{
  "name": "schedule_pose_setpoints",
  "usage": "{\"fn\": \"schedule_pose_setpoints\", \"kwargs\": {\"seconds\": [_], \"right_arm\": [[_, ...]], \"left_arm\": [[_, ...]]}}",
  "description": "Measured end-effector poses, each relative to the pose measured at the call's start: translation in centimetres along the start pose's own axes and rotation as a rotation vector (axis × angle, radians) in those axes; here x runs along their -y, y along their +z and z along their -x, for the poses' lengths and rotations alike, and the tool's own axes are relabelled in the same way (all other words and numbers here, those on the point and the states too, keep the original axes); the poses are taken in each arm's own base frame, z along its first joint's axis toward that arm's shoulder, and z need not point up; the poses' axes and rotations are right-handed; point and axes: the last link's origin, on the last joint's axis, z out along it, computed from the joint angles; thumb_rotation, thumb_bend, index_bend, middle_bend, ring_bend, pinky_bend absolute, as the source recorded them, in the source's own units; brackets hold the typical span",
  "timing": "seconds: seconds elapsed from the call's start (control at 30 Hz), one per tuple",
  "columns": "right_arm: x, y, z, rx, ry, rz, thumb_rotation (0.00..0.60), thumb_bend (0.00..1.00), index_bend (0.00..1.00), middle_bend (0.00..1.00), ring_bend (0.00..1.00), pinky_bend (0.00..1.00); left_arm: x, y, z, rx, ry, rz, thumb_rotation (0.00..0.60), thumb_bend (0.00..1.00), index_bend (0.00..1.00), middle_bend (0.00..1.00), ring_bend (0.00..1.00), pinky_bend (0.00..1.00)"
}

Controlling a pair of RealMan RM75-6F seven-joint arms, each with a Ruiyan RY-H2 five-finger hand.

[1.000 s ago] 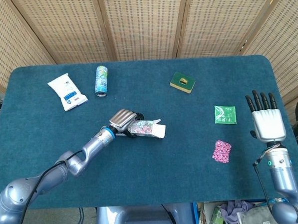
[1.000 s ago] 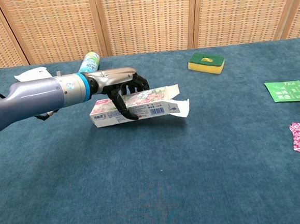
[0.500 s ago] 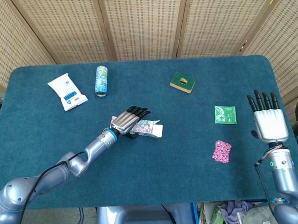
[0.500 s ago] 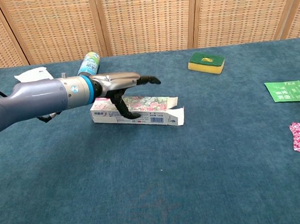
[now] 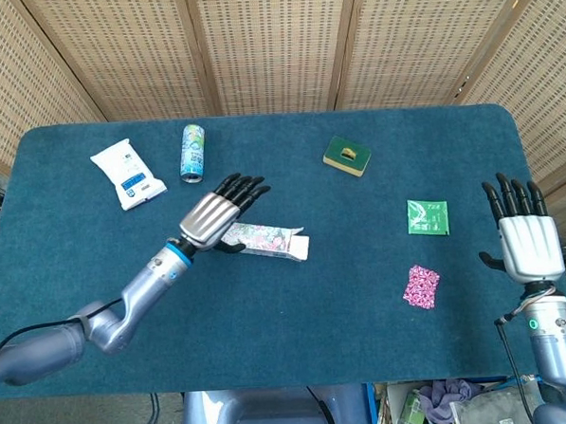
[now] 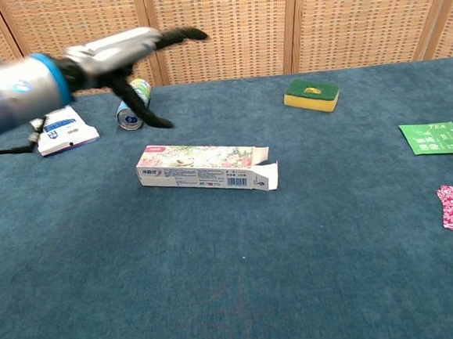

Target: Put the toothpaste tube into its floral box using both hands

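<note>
Flowery toothpaste box (image 6: pixel 204 167) flat on blue tabletop (image 6: pixel 236 294), flap open, left robot hand (image 6: pixel 123 48) spread wide above, right robot hand (image 5: pixel 524 242) wide far off; tube unseen, maybe inside already.

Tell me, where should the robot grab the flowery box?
Probably around the middle of the floral box, coming down from above with fingers on its two long sides. It lies flat, long and narrow, and its open flaps at the right end look too flimsy to hold.
</note>
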Motion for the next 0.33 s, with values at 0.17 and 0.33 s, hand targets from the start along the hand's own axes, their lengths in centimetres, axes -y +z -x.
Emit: {"fn": "schedule_pose_setpoints", "kwargs": {"seconds": [0.17, 0.33], "right_arm": [[-0.9, -1.7, 0.3, -0.016, 0.108, -0.027, 0.6, 0.0, 0.0, 0.0, 0.0, 0.0], [-1.6, -3.9, 0.8, -0.04, 0.166, -0.08, 0.6, 0.0, 0.0, 0.0, 0.0, 0.0]], "left_arm": [[2.8, -6.4, -2.5, -0.108, -0.004, -0.118, 0.6, 0.07, 0.0, 0.0, 0.0, 0.0], [5.5, -13.9, -3.8, -0.18, 0.042, -0.303, 0.6, 0.03, 0.0, 0.0, 0.0, 0.0]]}}
